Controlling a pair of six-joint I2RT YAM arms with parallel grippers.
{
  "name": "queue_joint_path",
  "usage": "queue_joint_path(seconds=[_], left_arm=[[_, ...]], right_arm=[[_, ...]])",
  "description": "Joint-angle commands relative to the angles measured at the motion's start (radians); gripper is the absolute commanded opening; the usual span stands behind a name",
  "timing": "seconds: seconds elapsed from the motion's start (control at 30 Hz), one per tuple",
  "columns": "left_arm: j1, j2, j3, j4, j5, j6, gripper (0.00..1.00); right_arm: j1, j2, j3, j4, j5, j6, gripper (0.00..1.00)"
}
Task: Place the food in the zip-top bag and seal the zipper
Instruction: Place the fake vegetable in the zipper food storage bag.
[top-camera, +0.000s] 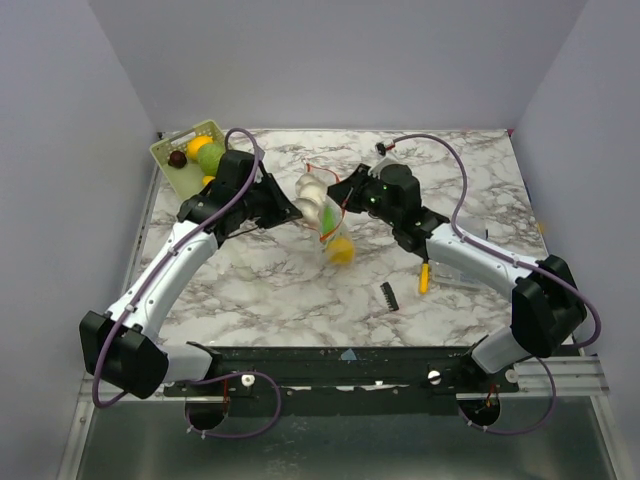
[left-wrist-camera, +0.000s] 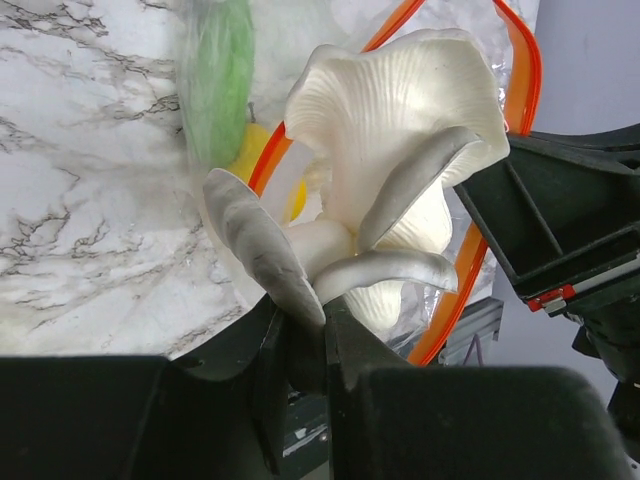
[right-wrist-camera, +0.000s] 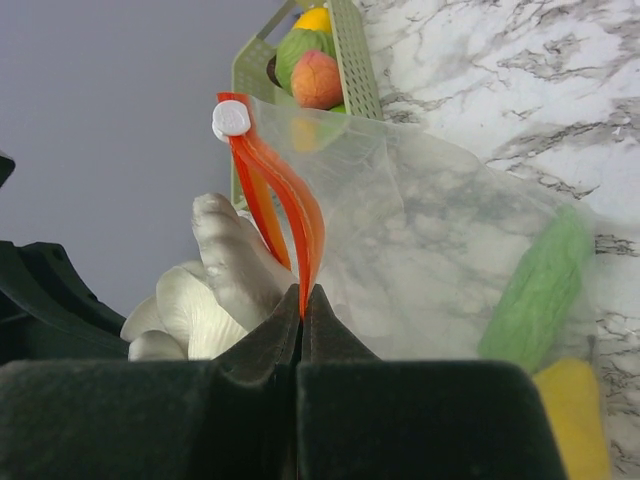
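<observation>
A whitish mushroom cluster (left-wrist-camera: 400, 110) is pinched by its stem in my left gripper (left-wrist-camera: 320, 320), and its caps sit in the open mouth of the zip-top bag (top-camera: 332, 225). The mouth is ringed by the red-orange zipper (left-wrist-camera: 470, 280). My right gripper (right-wrist-camera: 302, 295) is shut on the zipper (right-wrist-camera: 290, 210) and holds the bag up off the table. A white slider (right-wrist-camera: 231, 118) sits at the strip's end. Inside the bag lie a green piece (right-wrist-camera: 540, 290) and a yellow piece (top-camera: 342, 251). From the right wrist view the mushroom (right-wrist-camera: 215, 290) shows left of the strip.
A light green slotted basket (top-camera: 185, 150) with more toy food stands at the back left, behind my left arm. A yellow-handled screwdriver (top-camera: 424, 276) and a small black object (top-camera: 389, 295) lie on the marble table (top-camera: 280, 290) under my right arm.
</observation>
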Motion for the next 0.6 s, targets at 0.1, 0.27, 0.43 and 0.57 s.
queue_joint_path(seconds=[0.1,0.27,0.43,0.57], left_arm=[[-0.025,0.061,0.099,-0.112,-0.007,0.055,0.00],[-0.059,0.091,0.178,-0.124,-0.036,0.088,0.05],[-0.060,0.084,0.191,-0.136,-0.074,0.115,0.08],[-0.061,0.085,0.182,-0.176,-0.130,0.141,0.07]], right_arm=[[0.072,0.016,0.116,0.035,-0.038,-0.142,0.01],[0.100,0.028,0.142,0.006,-0.030,-0.188,0.01],[0.100,0.021,0.158,-0.083,0.072,-0.183,0.01],[0.099,-0.002,0.138,-0.098,0.126,-0.134,0.01]])
